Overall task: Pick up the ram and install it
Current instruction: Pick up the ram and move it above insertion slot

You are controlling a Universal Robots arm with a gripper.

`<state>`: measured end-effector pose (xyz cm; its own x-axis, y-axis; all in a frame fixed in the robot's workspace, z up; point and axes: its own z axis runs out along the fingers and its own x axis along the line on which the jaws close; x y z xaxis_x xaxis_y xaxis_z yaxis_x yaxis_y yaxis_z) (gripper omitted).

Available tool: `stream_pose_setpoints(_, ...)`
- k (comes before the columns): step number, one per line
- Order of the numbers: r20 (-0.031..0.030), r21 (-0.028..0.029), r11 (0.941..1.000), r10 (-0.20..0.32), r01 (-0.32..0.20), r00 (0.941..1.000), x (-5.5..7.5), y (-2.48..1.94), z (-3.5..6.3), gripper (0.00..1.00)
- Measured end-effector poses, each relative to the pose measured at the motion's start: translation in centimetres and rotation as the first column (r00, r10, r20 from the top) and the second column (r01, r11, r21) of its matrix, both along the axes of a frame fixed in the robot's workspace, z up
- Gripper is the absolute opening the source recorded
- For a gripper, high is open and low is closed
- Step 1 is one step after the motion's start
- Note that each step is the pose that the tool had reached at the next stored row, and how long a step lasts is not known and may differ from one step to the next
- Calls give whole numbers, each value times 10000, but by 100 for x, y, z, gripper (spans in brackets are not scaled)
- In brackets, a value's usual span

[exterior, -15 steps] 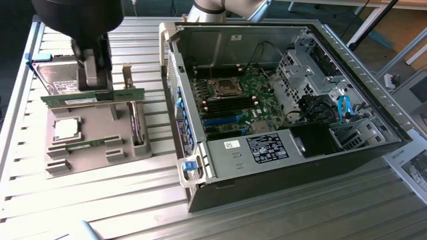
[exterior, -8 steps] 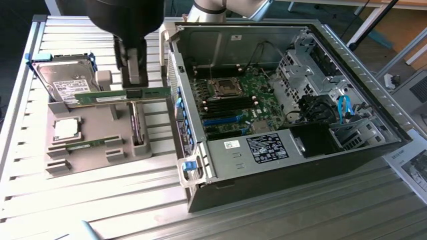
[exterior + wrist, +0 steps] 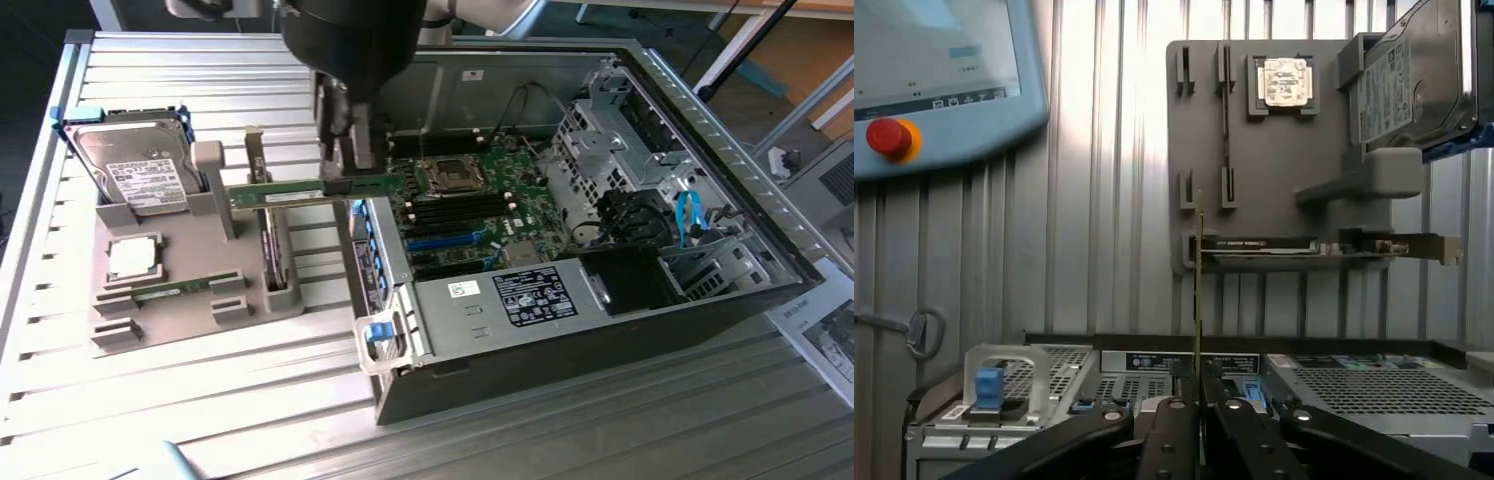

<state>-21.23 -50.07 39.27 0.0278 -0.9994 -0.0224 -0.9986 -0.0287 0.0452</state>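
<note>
The grey holder (image 3: 200, 250) on the desk (image 3: 534, 440) carries a hard drive (image 3: 140, 170), a processor chip (image 3: 134, 258) and a second stick (image 3: 171, 291), while my pincer (image 3: 350, 178) pinches the ram (image 3: 287, 192) near one end, aloft between holder and open computer case (image 3: 714, 130).

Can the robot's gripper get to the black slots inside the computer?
Probably yes. The computer case is open on top, nothing covers the slots, and the gripper, shut on the ram, hangs near them.
</note>
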Motion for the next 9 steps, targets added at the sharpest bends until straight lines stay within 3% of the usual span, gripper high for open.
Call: stream_pose_setpoints(9,0,0,10000,-2,2,10000,476,0,-82,13)
